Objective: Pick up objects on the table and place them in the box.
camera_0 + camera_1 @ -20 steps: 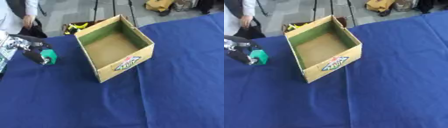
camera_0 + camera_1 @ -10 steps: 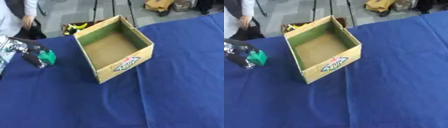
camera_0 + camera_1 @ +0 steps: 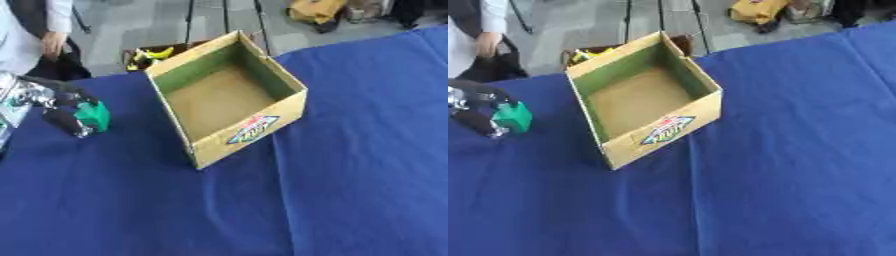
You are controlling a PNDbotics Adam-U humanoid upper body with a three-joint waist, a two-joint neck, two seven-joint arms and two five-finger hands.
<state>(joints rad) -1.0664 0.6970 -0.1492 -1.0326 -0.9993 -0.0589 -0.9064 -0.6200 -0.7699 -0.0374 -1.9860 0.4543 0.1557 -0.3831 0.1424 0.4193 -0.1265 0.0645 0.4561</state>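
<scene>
Fingers [image 3: 63, 121] of left hand [image 3: 45, 102] curled around green object [image 3: 93, 115], left of box [image 3: 249, 132]

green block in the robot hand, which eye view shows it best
The left eye view: the green block sits further inside the picture, with more of the left robot hand curled round it showing. The right eye view shows the same block nearer its left edge, the hand partly cut off.

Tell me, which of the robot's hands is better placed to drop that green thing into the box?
The left. Its left hand already has its fingers curled round the green object, just left of the open cardboard box, which looks empty. The right hand shows in neither view.
</scene>
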